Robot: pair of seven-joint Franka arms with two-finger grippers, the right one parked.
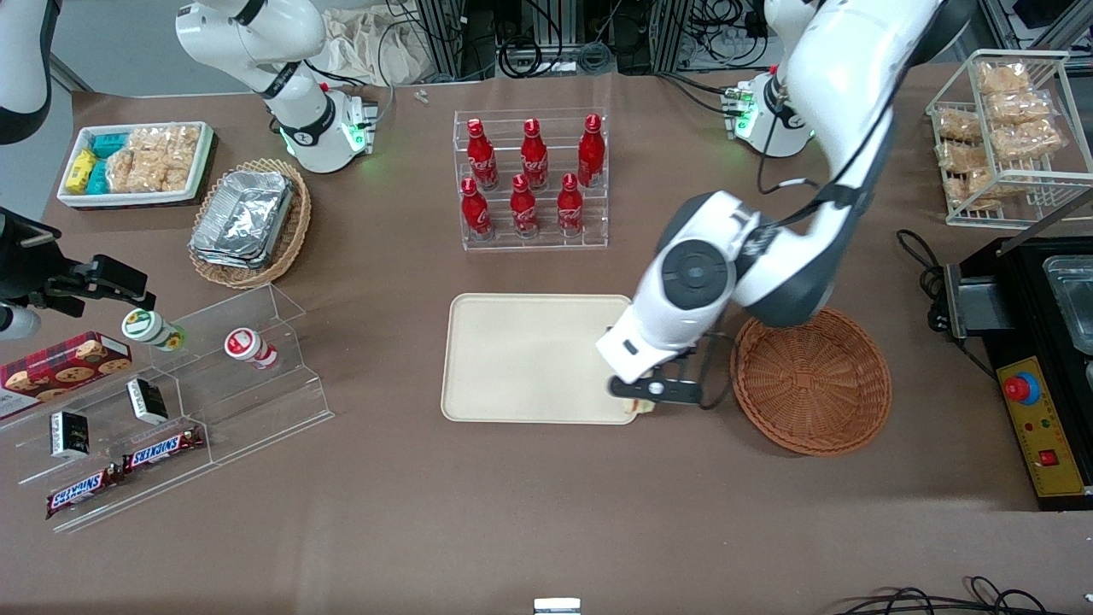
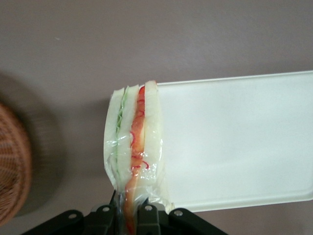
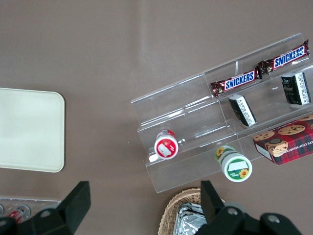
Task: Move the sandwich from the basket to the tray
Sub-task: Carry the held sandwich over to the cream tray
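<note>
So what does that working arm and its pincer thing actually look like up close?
The working arm is glossy white with rounded, bulging joints and dark grey bands between segments; one joint has a round grey cap. A black cable runs along it, and green lights glow at its base. Its gripper, at the tray's edge nearest the basket, is black, with two narrow black fingers and visible screws.

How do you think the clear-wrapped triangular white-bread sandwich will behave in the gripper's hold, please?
The clear-wrapped triangular white-bread sandwich is probably soft: the gripper pinches one narrow end, so it may squash. The wrap looks glossy, so it could slip. It hangs over the cream rectangular plastic tray's edge, so it might sag or tip when released.
</note>
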